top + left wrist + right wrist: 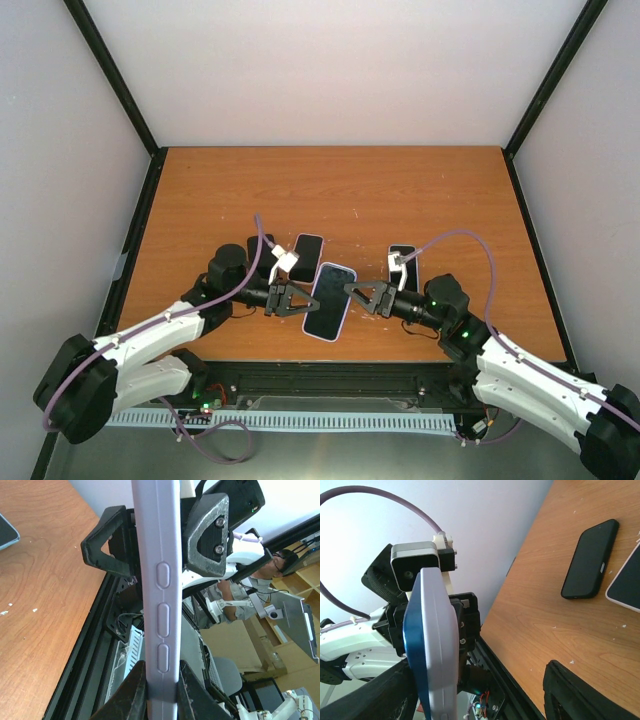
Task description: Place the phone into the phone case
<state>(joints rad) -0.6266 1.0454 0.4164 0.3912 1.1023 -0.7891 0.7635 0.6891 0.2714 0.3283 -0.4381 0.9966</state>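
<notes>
A lavender phone case (330, 300) with a dark-screened phone in it hangs above the table's front middle, between both grippers. My left gripper (293, 299) is shut on the case's left edge. In the left wrist view its fingers (130, 692) pinch the lavender side with the button bumps (161, 610). My right gripper (364, 296) is open, and its jaws straddle the case's right edge. In the right wrist view the case (437, 645) shows edge-on with the blue phone (414, 650) along its face, close to my left finger (390, 695). The other finger (580, 695) stands far off.
A black phone (306, 257) and a dark object (260, 252) lie on the wooden table (330, 190) behind my left gripper. Another black phone (403, 266) lies behind my right gripper. The right wrist view shows a black phone (590, 560) and a light-rimmed one (625, 582). A black rail (330, 375) runs along the front edge.
</notes>
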